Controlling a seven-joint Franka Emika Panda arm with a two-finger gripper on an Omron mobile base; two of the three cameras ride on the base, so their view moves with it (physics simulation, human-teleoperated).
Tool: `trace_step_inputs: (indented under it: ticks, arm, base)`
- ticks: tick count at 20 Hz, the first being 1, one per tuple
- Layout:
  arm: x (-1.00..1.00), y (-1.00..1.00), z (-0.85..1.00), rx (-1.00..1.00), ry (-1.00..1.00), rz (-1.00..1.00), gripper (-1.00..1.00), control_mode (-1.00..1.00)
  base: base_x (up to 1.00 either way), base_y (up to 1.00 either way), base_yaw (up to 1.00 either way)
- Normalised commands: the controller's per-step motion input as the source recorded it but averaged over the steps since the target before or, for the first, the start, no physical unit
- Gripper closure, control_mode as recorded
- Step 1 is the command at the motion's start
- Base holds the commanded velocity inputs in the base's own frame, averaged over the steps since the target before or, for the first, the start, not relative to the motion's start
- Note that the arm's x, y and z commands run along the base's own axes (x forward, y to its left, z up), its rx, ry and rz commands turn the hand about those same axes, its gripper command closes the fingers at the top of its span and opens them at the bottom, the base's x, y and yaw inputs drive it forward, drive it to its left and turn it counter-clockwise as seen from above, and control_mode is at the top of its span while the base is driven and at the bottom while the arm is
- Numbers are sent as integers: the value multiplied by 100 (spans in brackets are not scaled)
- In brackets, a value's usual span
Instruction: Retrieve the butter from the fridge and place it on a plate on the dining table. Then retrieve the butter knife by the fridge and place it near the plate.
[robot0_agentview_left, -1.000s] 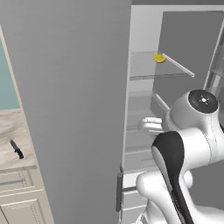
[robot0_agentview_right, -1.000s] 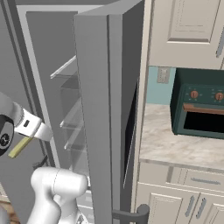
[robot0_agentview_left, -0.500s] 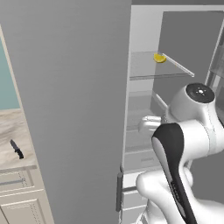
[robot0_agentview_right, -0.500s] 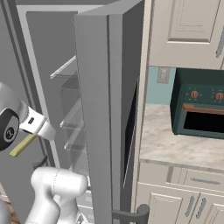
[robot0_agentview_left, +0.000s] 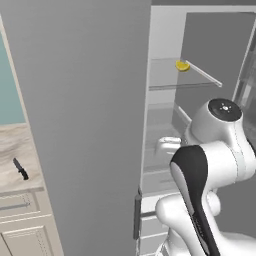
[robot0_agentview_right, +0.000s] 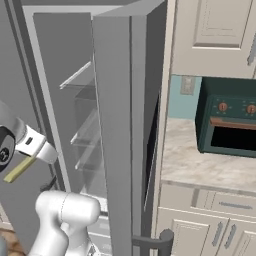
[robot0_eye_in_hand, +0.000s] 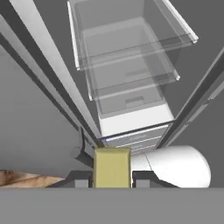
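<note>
A home kitchen, no doubt about it. The tall grey fridge (robot0_agentview_right: 122, 130) stands with its right door open, clear glass shelves (robot0_eye_in_hand: 131, 52) stacked inside. Cream panelled cabinets (robot0_agentview_right: 215, 35) hang above a marbled stone worktop (robot0_agentview_right: 200, 165), where a dark green countertop oven (robot0_agentview_right: 227, 122) sits. On the other side, drawers (robot0_agentview_left: 20, 210) under another worktop stretch, a black-handled knife (robot0_agentview_left: 20, 169) lying on it.

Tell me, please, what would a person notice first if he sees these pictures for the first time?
Probably the open grey fridge, its right door swung wide and its clear shelves nearly bare, with one small yellow wedge on an upper shelf. Next, the gripper shut on the yellow-olive butter, held in front of the fridge. A small black knife lies on the marble counter left of the fridge.
</note>
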Motion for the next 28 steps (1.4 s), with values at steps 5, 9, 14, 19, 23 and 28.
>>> trace_step_inputs:
  ticks: [5,9,14,19,23,28]
  arm:
    - [0,0,0,0,0,0,100,100]
    - [0,0,0,0,0,0,100,100]
    - [0,0,0,0,0,0,100,100]
    - [0,0,0,0,0,0,100,100]
    - [0,0,0,0,0,0,100,100]
    - [0,0,0,0,0,0,100,100]
  base:
    - [-60,61,-13]
    - [-64,50,-25]
    - [-66,17,-60]
    - [-71,10,-76]
    - [-74,0,-80]
    - [-74,-2,-76]
